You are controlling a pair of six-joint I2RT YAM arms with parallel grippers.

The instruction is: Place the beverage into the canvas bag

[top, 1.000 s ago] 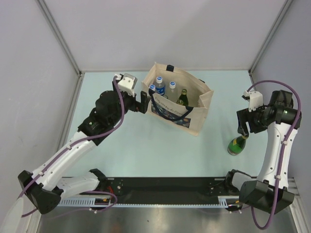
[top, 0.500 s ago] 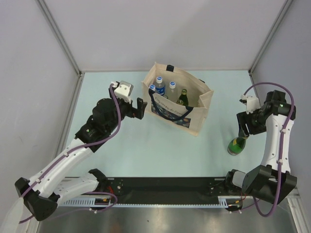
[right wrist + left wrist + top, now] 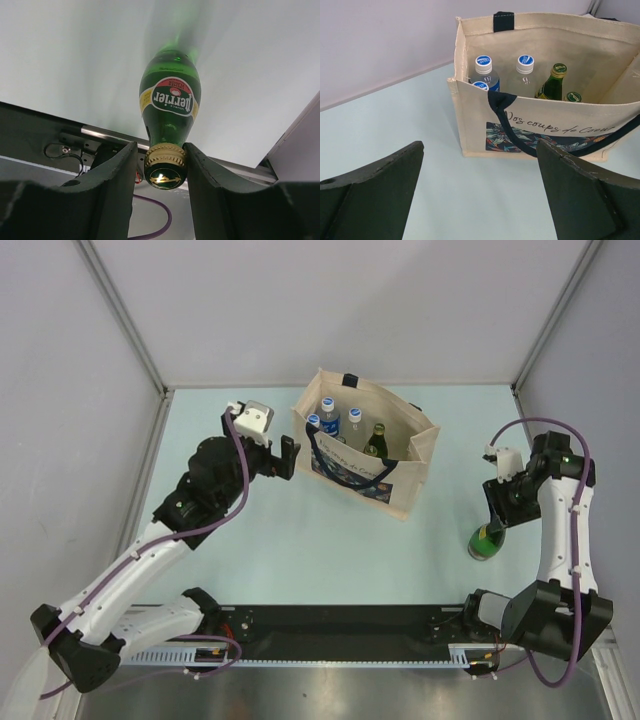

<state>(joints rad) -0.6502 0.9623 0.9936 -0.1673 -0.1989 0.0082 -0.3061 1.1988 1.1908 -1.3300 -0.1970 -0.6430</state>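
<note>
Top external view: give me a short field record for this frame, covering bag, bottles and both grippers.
bag: canvas bag, upright, top open
inside: three blue-capped bottles, two green bottles
outside: Perrier bottle, upright on table, right of bag
left gripper: open, empty, beside bag
right gripper: fingers either side of Perrier neck; grip unclear

1. The top view is bright under even overhead light. The pale worktop [image 3: 300, 540] carries only faint, soft shadows beside the canvas bag [image 3: 352, 475].
2. In the left wrist view the bag's lettering is crisp. The dark fingers [image 3: 370, 195] in the foreground are slightly soft and show little detail.
3. In the right wrist view the green bottle [image 3: 170, 107] has a sharp label, but its far end smears into washed-out worktop. A small glint sits on the gold cap [image 3: 165, 177].
</note>
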